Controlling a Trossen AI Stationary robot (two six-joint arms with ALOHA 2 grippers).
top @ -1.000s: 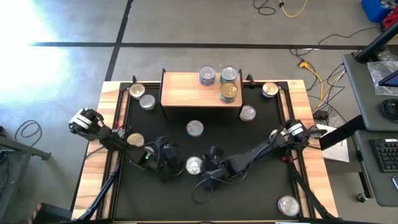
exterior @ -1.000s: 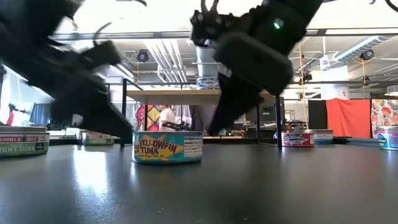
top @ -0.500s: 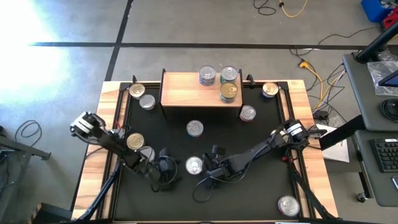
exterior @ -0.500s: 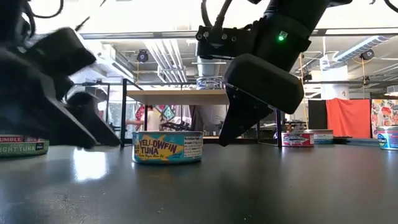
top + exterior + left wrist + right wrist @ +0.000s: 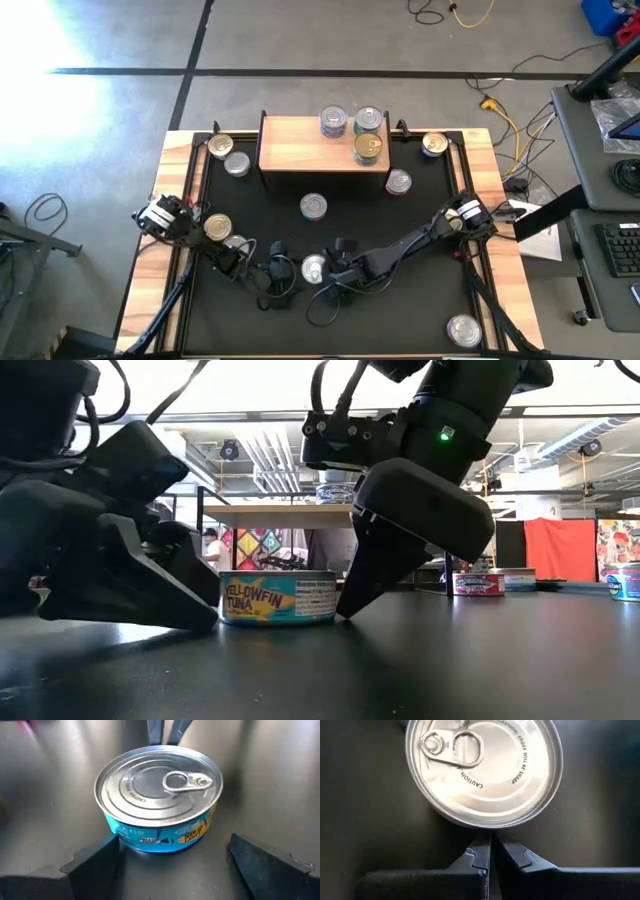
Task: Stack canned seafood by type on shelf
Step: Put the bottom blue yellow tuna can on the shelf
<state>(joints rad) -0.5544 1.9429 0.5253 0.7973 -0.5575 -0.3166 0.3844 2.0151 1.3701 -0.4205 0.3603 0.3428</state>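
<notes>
Approaching yellowfin tuna can (image 5: 314,268), lower centre of high view on worktop (image 5: 400,230). Left hand (image 5: 284,274) spread wide, straddling can, not gripping. Right hand (image 5: 334,270) pinched shut, bracing opposite side. Next: close left, lift toward shelf (image 5: 290,145).

The tin (image 5: 277,597) standing between the two arms in the low view carries a blue and yellow label reading "YELLOWFIN TUNA". In the right wrist view its silver lid (image 5: 484,770) is embossed "CAUTION: EDGES WILL BE SHARP" (curving beside the pull tab). The left wrist view shows "CAUTION" on the same lid, the rest too small; the side label's yellow word looks like "SOLID".
</notes>
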